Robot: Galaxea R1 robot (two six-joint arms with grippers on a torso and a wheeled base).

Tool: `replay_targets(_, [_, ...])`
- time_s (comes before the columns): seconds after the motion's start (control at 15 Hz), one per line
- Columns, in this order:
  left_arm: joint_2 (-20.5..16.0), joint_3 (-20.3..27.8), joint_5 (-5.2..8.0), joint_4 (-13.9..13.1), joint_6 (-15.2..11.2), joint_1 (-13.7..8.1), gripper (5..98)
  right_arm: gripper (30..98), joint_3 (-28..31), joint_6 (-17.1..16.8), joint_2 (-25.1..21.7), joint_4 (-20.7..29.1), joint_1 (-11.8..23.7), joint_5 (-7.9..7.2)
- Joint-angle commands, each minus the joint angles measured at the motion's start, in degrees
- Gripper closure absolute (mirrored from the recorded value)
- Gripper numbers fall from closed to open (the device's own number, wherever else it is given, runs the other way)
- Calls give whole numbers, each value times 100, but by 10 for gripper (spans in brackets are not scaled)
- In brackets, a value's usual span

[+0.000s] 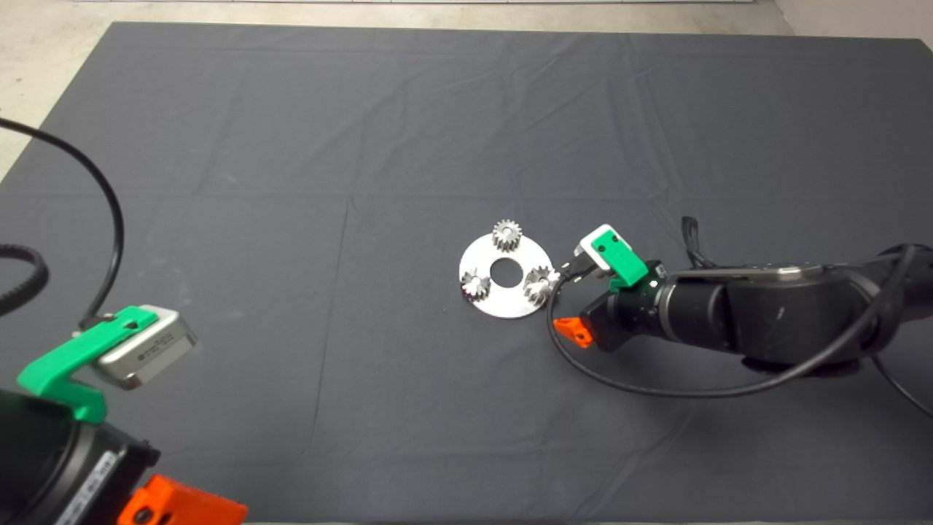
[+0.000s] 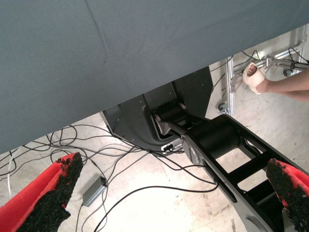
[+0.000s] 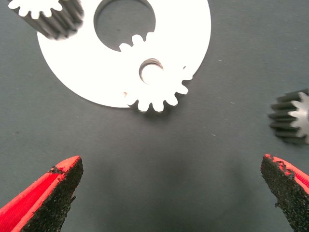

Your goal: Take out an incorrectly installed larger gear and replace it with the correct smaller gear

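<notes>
We are seeing the larger gear [image 3: 155, 82] sitting on a post at the rim of the round metal plate [image 3: 96, 72], its flared teeth overhanging the plate's edge and reaching over the plate's centre hole. In the head view this gear [image 1: 540, 283] is on the plate's right side, nearest the right arm. A second gear [image 1: 507, 235] is standing at the plate's [image 1: 503, 302] far edge and a third gear [image 1: 474, 283] at its left edge. In the right wrist view a darker, short-toothed gear, the smaller gear [image 3: 292, 117], is lying on the mat [image 1: 291, 182] off the plate, well apart from the larger gear; the head view is not showing it.

The right gripper [image 3: 169, 193] is hovering just beside the plate, aimed at the larger gear, its red fingers [image 3: 53, 193] spread wide and holding nothing.

The left gripper [image 2: 169, 198] is waiting at the lower left edge of the mat, its fingers [image 2: 50, 193] also spread wide and empty. Its wrist camera is looking past the mat's edge at floor cables, the robot's black base and a person's foot [image 2: 256, 79].
</notes>
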Motion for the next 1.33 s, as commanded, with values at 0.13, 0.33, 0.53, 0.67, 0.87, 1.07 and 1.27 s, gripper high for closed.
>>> replay_targets(0.13, [-2,92,6,-82,-23,-10,60,307,-336,-18,257,-419,-71,-145])
replay_targets(0.33, [-2,92,6,-82,-27,-10,60,307,-609,-18,314,-459,-80,-101])
replay_targets(0.53, [-2,92,6,-82,-27,-10,60,307,-662,-18,424,-459,-80,-83])
replay_targets(0.67, [-2,92,6,-82,-27,-10,60,307,-825,-9,507,-459,-80,-83])
replay_targets(0.87, [59,91,6,-82,-27,-10,60,307,-842,-9,621,-458,-70,-66])
replay_targets(1.07, [86,91,6,-82,-29,-10,60,307,-859,17,700,-459,-71,-57])
replay_targets(1.27, [95,91,6,-82,-27,-10,60,307,-886,26,727,-459,-62,-65])
